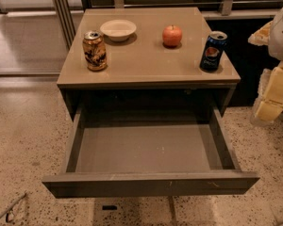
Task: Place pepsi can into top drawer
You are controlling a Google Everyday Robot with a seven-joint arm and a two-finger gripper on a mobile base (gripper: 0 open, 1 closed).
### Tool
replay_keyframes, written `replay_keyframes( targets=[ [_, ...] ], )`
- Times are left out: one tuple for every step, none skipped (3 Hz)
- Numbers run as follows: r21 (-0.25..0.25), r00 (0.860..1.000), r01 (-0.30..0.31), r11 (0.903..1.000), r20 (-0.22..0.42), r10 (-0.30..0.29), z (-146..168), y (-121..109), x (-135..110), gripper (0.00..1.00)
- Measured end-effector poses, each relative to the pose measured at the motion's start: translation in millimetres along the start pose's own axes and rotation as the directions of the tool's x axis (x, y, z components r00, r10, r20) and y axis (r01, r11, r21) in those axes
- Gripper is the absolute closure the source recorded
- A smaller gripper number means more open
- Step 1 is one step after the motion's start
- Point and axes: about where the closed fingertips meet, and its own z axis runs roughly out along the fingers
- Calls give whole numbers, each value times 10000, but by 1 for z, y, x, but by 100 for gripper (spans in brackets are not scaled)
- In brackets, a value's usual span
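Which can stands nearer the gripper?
The dark blue pepsi can, rightmost, close to the gripper at the picture's right edge; the gold-brown can stands far left.

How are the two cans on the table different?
The pepsi can is dark blue; the gold can is gold-brown with dark patterns. The pepsi can stands at the right front corner of the table, the gold can on the left side. The pepsi can is nearer the gripper, off the right side. Both stand upright with silver tops.

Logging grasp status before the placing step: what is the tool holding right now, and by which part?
Nothing visibly: the pepsi can stands free on the table, apart from the tool at the right edge.
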Motion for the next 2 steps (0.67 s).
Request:
replay_keyframes(
  targets=[
    [3,10000,1,10000,0,-1,0,0,0,0],
    [291,9999,125,9995,-26,-124,0,-9,-3,0]
  ],
)
